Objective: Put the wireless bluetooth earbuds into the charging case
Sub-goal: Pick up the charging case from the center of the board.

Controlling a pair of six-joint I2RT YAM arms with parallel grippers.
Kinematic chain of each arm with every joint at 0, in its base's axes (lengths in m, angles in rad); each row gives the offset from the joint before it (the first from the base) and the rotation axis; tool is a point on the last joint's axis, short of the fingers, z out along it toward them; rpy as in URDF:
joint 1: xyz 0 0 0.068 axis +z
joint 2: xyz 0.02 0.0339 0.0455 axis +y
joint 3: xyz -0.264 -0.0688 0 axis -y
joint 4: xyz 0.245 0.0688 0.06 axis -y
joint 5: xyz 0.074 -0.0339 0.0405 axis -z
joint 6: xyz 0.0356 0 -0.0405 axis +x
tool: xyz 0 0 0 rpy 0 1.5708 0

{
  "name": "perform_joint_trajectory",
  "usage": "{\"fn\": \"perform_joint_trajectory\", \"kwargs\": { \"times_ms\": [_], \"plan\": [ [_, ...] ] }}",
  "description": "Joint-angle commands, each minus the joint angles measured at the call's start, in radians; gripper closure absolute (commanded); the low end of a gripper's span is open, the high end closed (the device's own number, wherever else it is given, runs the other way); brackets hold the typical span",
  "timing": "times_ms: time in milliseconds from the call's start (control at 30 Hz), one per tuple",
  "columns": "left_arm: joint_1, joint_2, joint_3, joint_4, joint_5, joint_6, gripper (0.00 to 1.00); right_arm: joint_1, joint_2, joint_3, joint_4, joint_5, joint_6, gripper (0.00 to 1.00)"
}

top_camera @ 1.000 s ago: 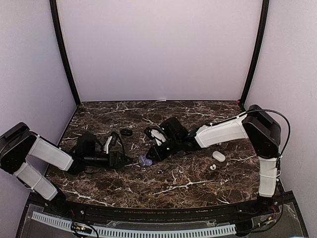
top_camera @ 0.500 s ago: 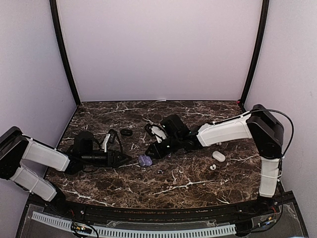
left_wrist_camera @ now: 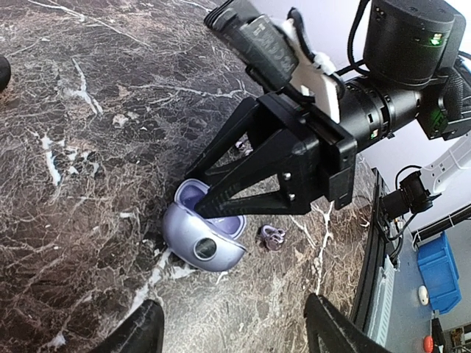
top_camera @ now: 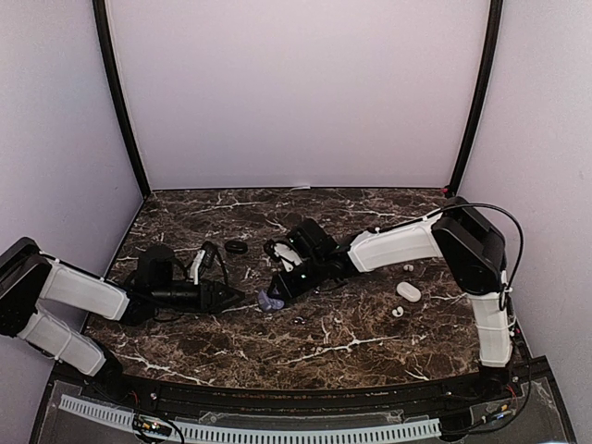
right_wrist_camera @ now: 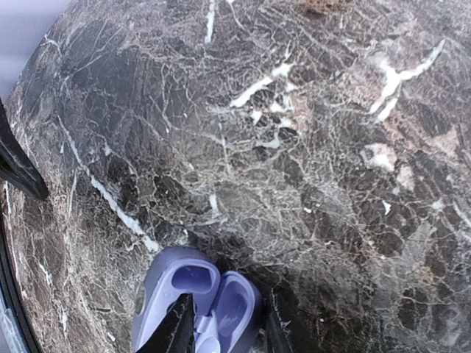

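An open lavender charging case (left_wrist_camera: 202, 239) lies mid-table, lid up. My right gripper (right_wrist_camera: 224, 331) reaches down onto it. One of its fingers (right_wrist_camera: 176, 331) stands over the base by the hinge, the other outside the lid (right_wrist_camera: 239, 305). They straddle the lid with a gap and do not visibly press it. A small lavender earbud (left_wrist_camera: 273, 237) lies on the marble just right of the case (top_camera: 270, 301). My left gripper (left_wrist_camera: 235, 331) hovers open and empty a short way left of the case. Whether a bud sits in the case is hidden.
A white oval case (top_camera: 408, 291) and a tiny white bud (top_camera: 397, 312) lie at the right, with another small white piece (top_camera: 408, 268) behind them. A flat black ring (top_camera: 237, 247) sits behind my left gripper (top_camera: 233, 296). Dark marble table (top_camera: 370, 351).
My right arm has shifted a little left over the lavender case and its fingers have spread slightly. The left gripper has drawn back a touch. The case has not moved.
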Motion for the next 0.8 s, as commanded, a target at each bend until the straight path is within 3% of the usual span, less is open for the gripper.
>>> {"fn": "perform_joint_trajectory", "kwargs": {
  "times_ms": [0,367,567,767],
  "plan": [
    [-0.004,-0.026,-0.01,-0.019,-0.003,0.019,0.32,-0.007,0.024,0.036,-0.002,-0.031,0.017,0.68],
    [-0.004,-0.04,0.005,-0.065,-0.011,0.039,0.32,-0.015,0.05,0.048,-0.008,-0.064,0.025,0.71],
    [-0.003,-0.034,-0.001,-0.059,-0.016,0.035,0.32,-0.015,0.035,0.04,-0.005,-0.057,0.015,0.81],
    [-0.004,-0.047,-0.005,-0.063,-0.021,0.031,0.32,-0.014,-0.013,0.009,0.022,-0.051,0.01,0.84]
  ]
}}
